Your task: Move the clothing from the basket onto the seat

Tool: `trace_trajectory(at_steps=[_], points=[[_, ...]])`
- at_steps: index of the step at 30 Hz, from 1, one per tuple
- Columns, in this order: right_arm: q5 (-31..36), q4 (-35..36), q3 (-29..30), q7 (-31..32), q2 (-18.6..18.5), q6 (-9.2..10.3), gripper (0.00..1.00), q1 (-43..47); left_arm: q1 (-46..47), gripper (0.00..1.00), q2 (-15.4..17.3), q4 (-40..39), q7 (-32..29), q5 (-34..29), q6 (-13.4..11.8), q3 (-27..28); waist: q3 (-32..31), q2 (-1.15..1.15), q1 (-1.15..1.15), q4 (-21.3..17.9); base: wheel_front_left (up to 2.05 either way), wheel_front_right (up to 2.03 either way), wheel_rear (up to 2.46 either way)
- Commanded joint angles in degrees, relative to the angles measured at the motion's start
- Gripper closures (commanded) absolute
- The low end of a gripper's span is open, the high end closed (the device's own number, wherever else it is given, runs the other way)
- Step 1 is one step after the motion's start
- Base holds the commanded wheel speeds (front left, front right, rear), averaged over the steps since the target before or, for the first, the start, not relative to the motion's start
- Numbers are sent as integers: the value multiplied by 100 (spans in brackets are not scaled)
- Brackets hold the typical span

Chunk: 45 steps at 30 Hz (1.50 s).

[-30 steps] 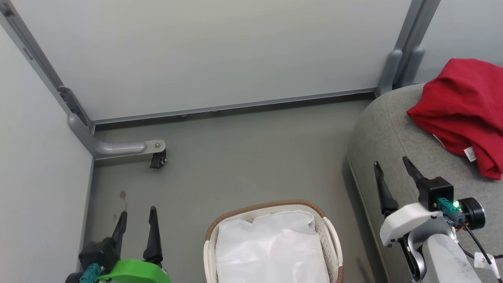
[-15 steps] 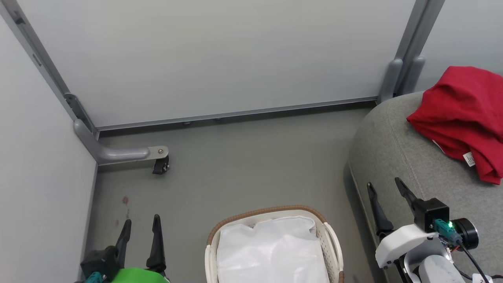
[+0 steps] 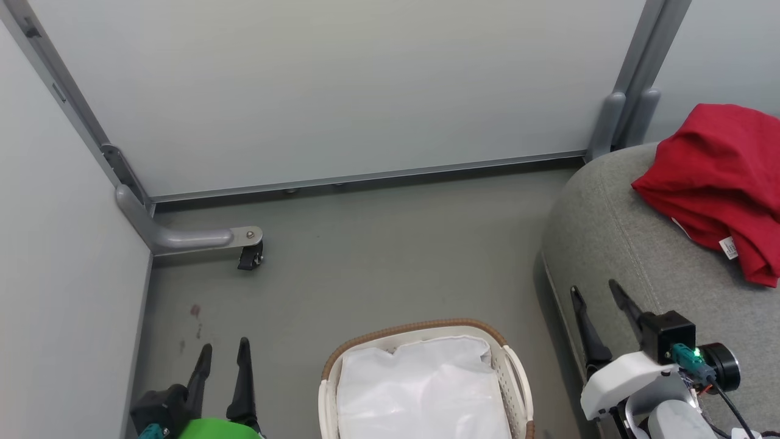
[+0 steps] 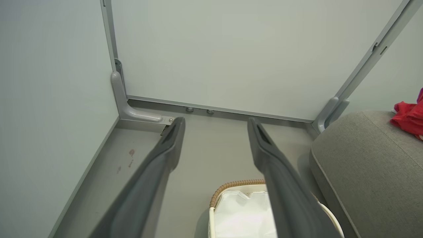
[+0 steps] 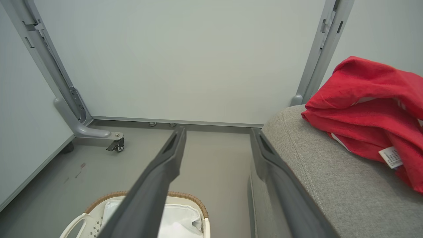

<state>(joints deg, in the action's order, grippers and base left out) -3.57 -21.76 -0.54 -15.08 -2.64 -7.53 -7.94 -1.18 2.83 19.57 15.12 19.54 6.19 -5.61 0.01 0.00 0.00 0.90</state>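
Nearest, the left tool [image 3: 225,344] hangs low at the left over the floor [image 3: 378,256], its two fingers spread wide with nothing between them. Just right of it stands the basket [image 3: 414,325]. The part of its inside that can be seen is bare white liner [image 3: 420,390], with no red in it. At the near right, the right tool [image 3: 593,286] is likewise wide open and empty, poised over the rounded left edge of the sofa [image 3: 609,225]. Farther off and to the right, the red clothing [image 3: 719,177] lies heaped on the sofa, its length running near to far. The right arm is much the nearer to it. Judging by this, the red clothing seems still left to carry.
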Motion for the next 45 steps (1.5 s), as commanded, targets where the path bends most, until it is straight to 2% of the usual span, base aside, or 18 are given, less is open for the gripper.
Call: trace_trajectory(at_steps=[1, 24, 45], points=[[0, -35, -1, 1, 9, 0, 100, 19, -6, 100, -3, 38, 0, 0, 0, -4, 0, 0, 0, 0, 0, 0, 0], [-2458, 156, 204, 605, 5, 1, 100, 74, 222, 100, -2, -89, -601, 2015, 38, 338, 3, 0, 0, -15, 0, 0, 0], [-4303, 347, 349, 1053, -9, 3, 100, 102, 392, 100, 3, -233, -1054, 3527, 68, 594, 5, 0, 0, -30, 0, 0, 0]])
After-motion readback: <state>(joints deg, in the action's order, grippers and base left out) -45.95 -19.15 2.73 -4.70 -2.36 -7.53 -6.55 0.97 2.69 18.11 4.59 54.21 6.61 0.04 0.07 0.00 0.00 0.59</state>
